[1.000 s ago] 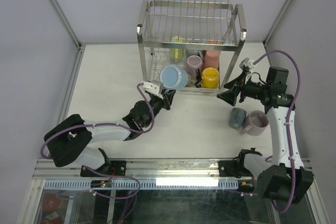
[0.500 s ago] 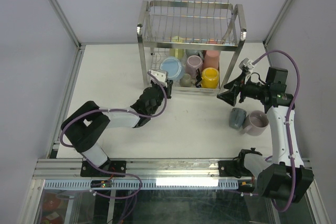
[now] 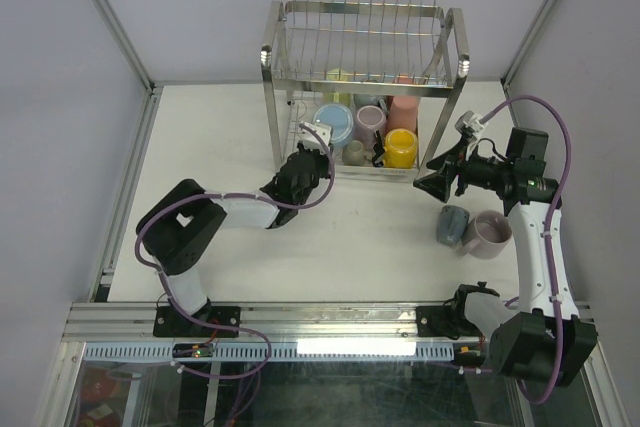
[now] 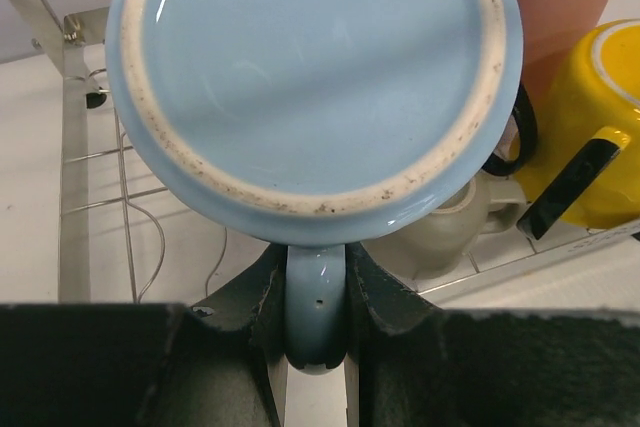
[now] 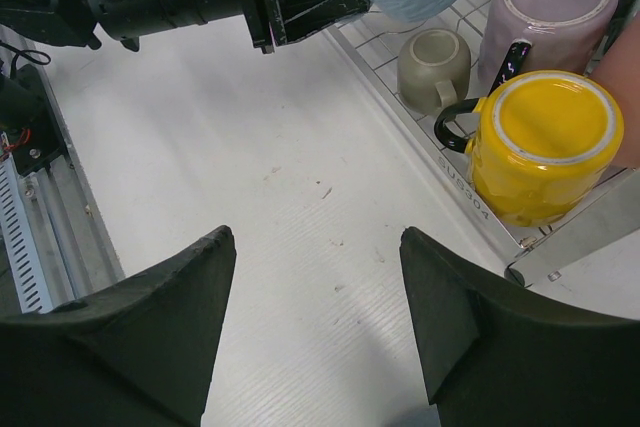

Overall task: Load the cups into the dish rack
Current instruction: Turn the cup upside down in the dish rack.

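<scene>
My left gripper (image 3: 315, 154) is shut on the handle of a light blue mug (image 3: 333, 125), holding it upside down at the front left of the dish rack's (image 3: 268, 97) lower tier. In the left wrist view the handle (image 4: 317, 292) sits between my fingers, with the mug's base (image 4: 310, 67) above. A yellow mug (image 3: 400, 147), a mauve mug (image 3: 369, 121), a pink mug (image 3: 403, 111) and a small grey-beige mug (image 3: 353, 153) stand in the tier. My right gripper (image 3: 432, 180) is open and empty beside the rack's right front leg. A grey-blue mug (image 3: 452, 224) and a mauve mug (image 3: 487, 234) lie on the table at right.
The rack's upper tier (image 3: 360, 42) hangs over the loaded mugs. In the right wrist view the rack's front rail (image 5: 440, 162) runs past the yellow mug (image 5: 545, 137). Metal rails edge the white table (image 3: 210, 137).
My left arm has carried the light blue mug from the front edge a little further into the rack's lower tier. The right arm has not moved.
</scene>
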Tool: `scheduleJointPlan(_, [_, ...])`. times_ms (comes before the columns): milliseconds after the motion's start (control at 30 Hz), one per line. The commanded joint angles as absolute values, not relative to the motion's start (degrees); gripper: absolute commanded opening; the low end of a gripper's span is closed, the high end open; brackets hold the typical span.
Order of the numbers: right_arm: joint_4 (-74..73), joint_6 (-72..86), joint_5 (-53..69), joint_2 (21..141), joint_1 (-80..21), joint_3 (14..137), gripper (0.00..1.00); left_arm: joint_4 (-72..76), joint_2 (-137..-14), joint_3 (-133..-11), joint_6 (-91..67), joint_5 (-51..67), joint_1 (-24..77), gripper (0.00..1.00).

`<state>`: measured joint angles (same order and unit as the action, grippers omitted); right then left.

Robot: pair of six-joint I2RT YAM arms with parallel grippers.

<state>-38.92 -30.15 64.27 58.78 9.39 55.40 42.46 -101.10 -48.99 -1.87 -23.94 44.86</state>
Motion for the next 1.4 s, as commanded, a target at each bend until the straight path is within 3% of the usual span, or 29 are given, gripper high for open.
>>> scheduleJointPlan(0, [-38.65, -31.29, 64.49, 58.62, 9.69, 55.96, 0.7, 49.37, -100.46, -54.84, 0.53, -24.62, 43.33, 0.0])
scheduleJointPlan(1367, [-39.29, -31.86, 64.54, 58.97, 9.67, 56.3, 0.69, 37.62, -111.39, -69.61, -0.61, -17.88, 39.36, 0.0])
